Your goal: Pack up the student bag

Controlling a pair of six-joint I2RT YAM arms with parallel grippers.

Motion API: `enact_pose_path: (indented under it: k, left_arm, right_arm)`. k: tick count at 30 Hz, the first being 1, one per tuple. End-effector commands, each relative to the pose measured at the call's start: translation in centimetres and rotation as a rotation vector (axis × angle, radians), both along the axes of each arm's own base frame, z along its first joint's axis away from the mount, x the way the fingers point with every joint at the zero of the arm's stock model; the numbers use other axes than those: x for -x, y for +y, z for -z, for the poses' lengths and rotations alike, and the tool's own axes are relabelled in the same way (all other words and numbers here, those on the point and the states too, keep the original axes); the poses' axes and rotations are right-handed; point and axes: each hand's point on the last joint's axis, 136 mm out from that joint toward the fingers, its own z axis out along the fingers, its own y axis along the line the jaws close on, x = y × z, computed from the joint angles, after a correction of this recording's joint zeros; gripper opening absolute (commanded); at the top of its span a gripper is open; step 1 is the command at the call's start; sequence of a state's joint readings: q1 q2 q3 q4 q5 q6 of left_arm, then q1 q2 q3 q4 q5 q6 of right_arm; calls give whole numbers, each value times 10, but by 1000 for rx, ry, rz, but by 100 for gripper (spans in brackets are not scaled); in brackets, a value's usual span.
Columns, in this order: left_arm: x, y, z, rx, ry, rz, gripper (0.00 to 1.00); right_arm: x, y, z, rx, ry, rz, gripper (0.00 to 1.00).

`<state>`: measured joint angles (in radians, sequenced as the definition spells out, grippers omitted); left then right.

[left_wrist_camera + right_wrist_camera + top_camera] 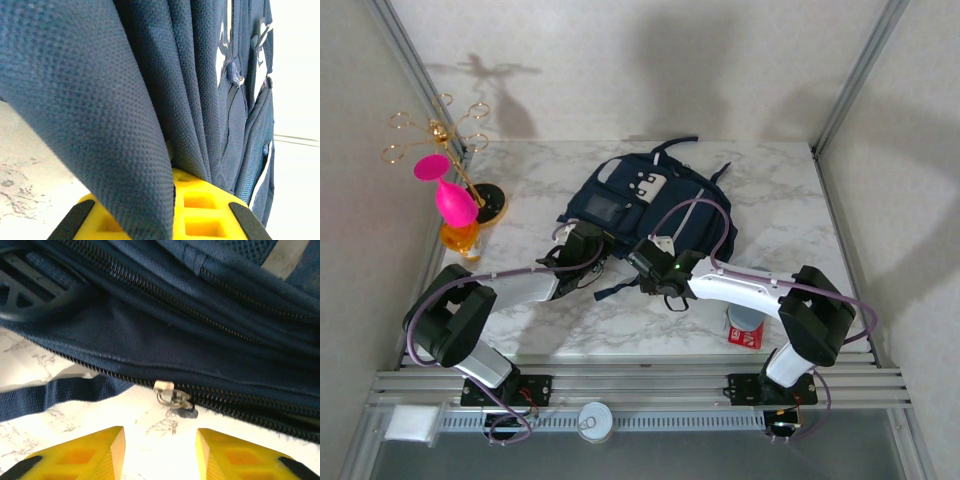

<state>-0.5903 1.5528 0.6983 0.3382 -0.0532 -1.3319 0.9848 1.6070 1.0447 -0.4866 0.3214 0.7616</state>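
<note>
At table [780, 200] centre, bag [640, 205] partly unzipped, packing judged barely begun: left gripper [585, 240] clamps its fabric, right gripper [160, 440] gapes, empty, before zip pull [167, 392].

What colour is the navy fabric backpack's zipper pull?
Whitish zipper pull on the backpack; clearest from right wrist.

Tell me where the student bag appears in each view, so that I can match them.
Top external: the student bag lies at the centre of the marble table.
Left wrist: its navy fabric covers most of the picture, in folds.
Right wrist: it spans the upper half, zip pull near the centre.
Shared landmark: the marble table, lower left in the left wrist view, along the bottom in the right wrist view.
</note>
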Motion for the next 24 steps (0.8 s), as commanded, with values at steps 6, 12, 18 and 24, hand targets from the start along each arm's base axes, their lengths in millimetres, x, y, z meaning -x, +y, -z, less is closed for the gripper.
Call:
enact_pose_path:
  k: [6,12,18,24]
  left_arm:
    - [-9,-8,-35,16,-88,15,0]
    - [-10,-11,-33,19,-81,24,0]
    - [-11,-14,-32,21,-79,33,0]
    - [-12,-11,-33,8,-80,29,0]
  right_arm:
    - [-17,-17,13,58,-32,-3,48]
    - [-28,-1,9,-43,-97,-125,44]
    - [-49,12,4,-64,-186,-196,38]
    - [-53,21,-8,-135,-241,-245,23]
